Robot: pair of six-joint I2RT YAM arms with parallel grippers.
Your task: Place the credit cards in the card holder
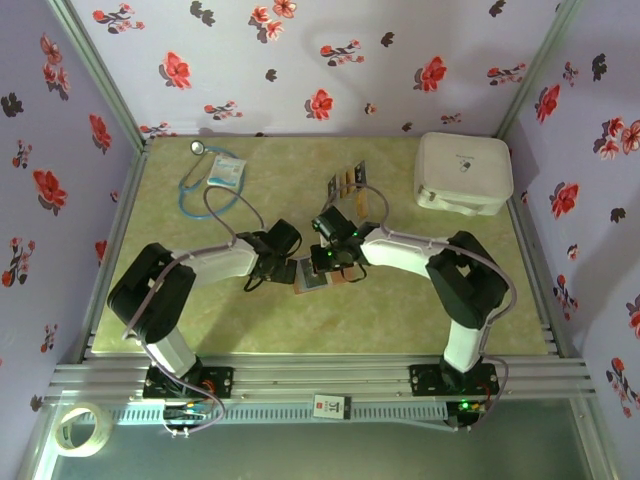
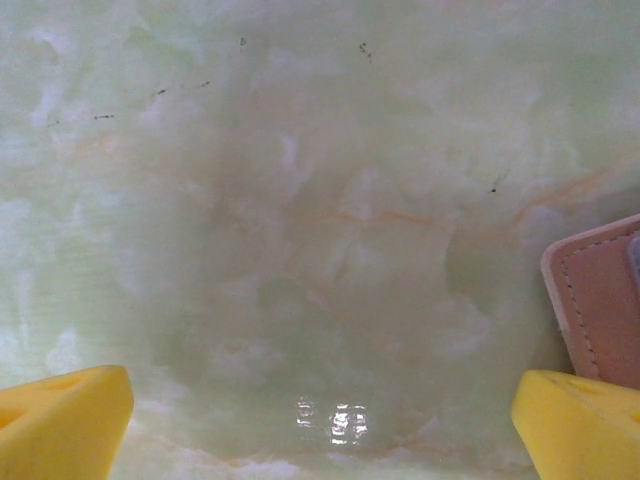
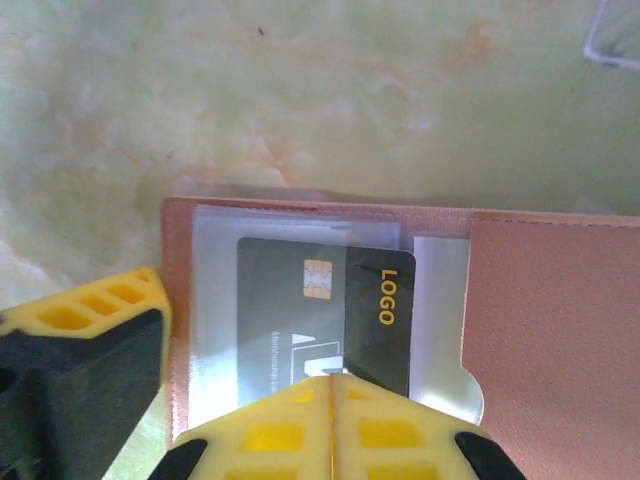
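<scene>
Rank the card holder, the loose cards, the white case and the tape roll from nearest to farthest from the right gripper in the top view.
1. card holder, directly at the right gripper, table centre.
2. loose cards, just beyond it toward the back wall.
3. white case, back right corner.
4. tape roll, off the table, near left.

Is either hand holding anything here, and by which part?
The right hand is closed above the dark card, holding nothing; the card is partly in the clear pocket of the card holder. The left hand is open, holding nothing.
</scene>
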